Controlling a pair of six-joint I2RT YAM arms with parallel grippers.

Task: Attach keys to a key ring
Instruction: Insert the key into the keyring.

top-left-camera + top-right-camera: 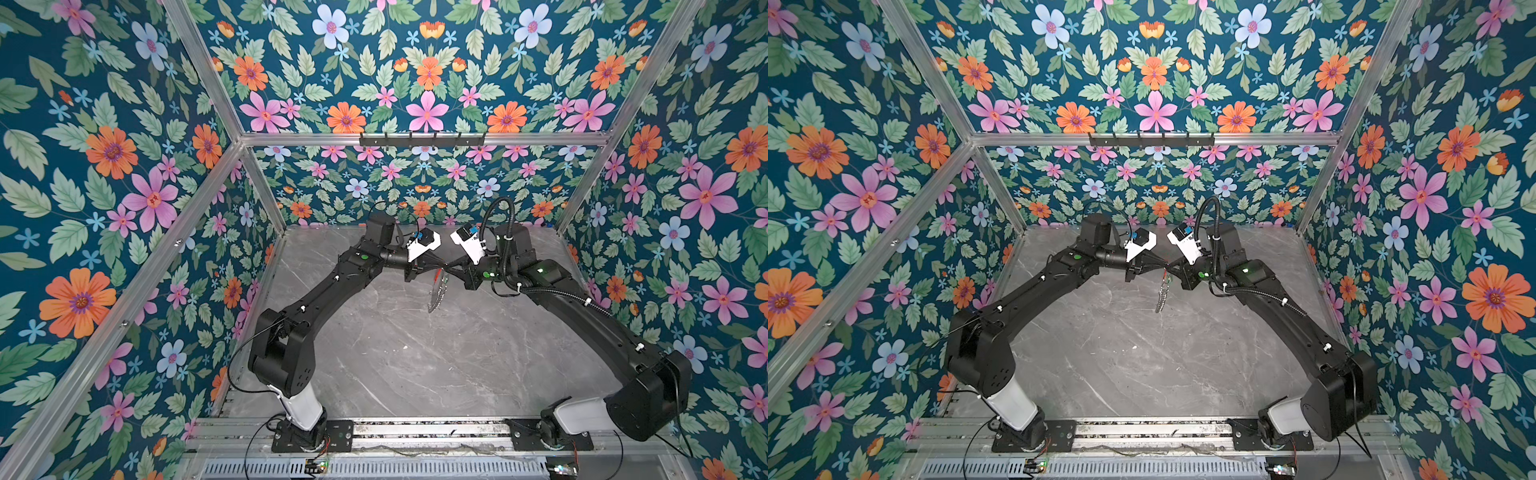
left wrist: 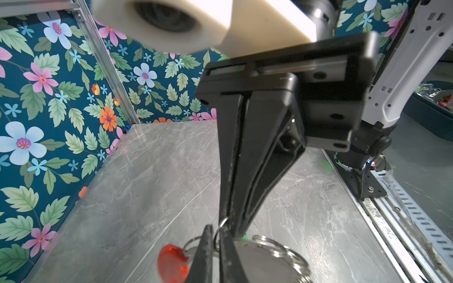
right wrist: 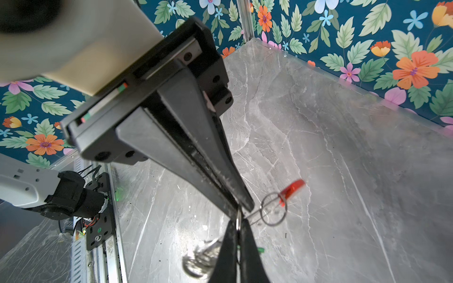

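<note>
Marble table (image 1: 395, 365), key ring (image 1: 436, 293) in right gripper (image 3: 242, 208)

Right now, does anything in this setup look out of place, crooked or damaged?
Nothing looks damaged or spilled. The one unusual thing is that the key ring is off the table, dangling edge-on in mid-air where the left gripper and right gripper meet, both shut on it. A few pale specks dot the marble.
</note>
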